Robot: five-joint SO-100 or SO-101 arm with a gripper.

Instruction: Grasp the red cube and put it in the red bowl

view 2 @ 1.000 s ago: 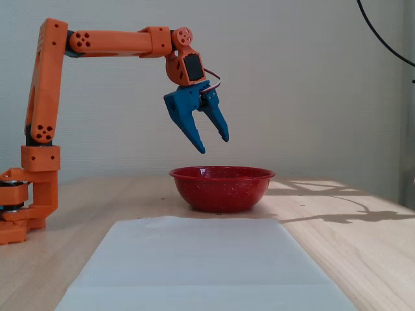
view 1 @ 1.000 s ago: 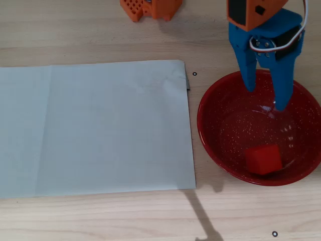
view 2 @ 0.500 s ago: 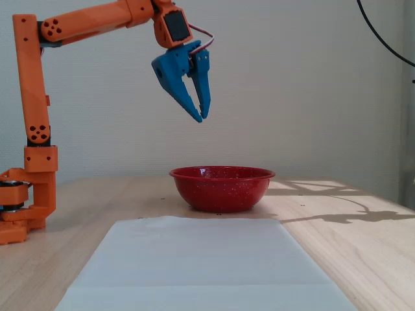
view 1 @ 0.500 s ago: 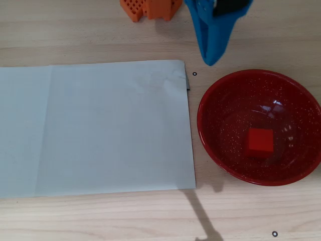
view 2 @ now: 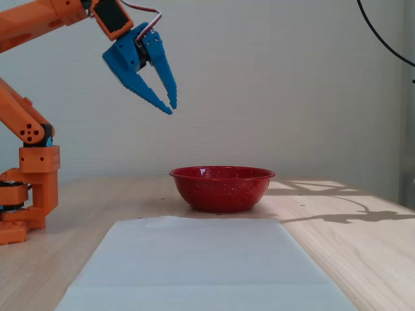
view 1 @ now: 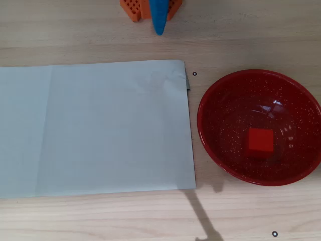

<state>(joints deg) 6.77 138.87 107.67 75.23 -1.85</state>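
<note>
- Red bowl (view 1: 215,145): glossy, white-speckled enamel look.
- Red cube (view 1: 260,140): matt, plain.
- Table (view 1: 261,40): pale grained wood.
- Sheet (view 1: 95,128): smooth, matt paper.

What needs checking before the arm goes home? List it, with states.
1. red cube inside red bowl: ok, resting on the bowl floor in the overhead view.
2. gripper empty: ok, nothing between the fingers.
3. Gripper clear of bowl: ok, high and left of it in the fixed view.
4. Bowl upright on the table: ok.
5. white sheet flat, beside bowl: ok.
6. Jaws fully closed: cannot tell, tips nearly together.
</note>
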